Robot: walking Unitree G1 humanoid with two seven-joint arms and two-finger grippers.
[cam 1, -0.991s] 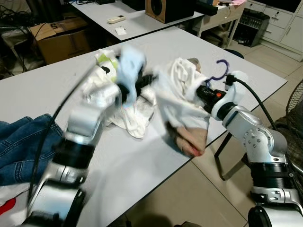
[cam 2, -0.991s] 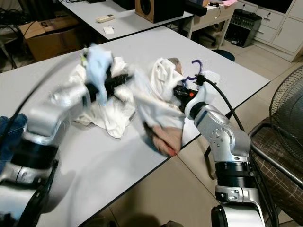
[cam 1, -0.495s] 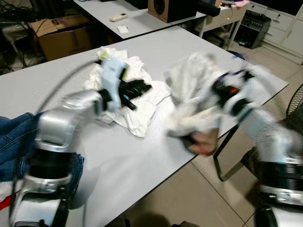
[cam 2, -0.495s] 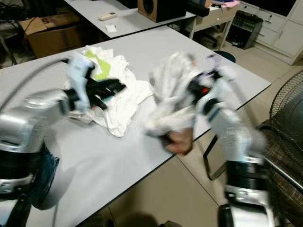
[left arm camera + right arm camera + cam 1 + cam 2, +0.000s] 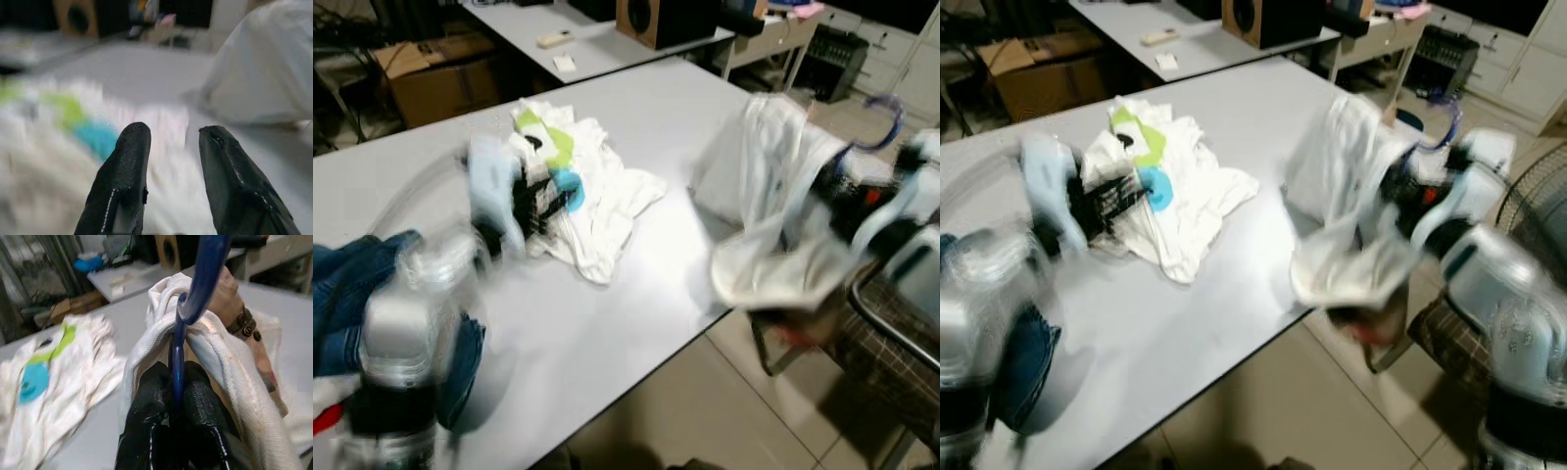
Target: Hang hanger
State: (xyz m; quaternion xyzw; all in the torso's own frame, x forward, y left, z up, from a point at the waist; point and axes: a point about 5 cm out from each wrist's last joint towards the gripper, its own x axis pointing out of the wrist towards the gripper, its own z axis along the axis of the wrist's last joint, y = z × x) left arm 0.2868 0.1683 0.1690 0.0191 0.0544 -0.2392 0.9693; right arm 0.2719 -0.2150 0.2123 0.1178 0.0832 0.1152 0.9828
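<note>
My right gripper [image 5: 175,374] is shut on the neck of a blue hanger [image 5: 196,289]. A white garment [image 5: 769,191] is draped over the hanger and hangs past the right edge of the grey table [image 5: 636,108]. The hanger's hook [image 5: 887,116] sticks up above my right wrist. My left gripper [image 5: 168,134] is open with nothing between its fingers. It hovers, blurred by motion, over the left side of a white shirt with green and blue print [image 5: 582,191] that lies crumpled on the table.
Blue jeans [image 5: 352,289] lie at the table's near left. Behind stand a cardboard box [image 5: 440,64], a second table [image 5: 578,29] and a speaker [image 5: 656,15]. A chair frame [image 5: 891,328] stands beside the table's right edge, over tiled floor.
My right arm has swung right, carrying the hanger and white garment off the table's edge. My left gripper has pulled back left, away from the garment, to the printed shirt.
</note>
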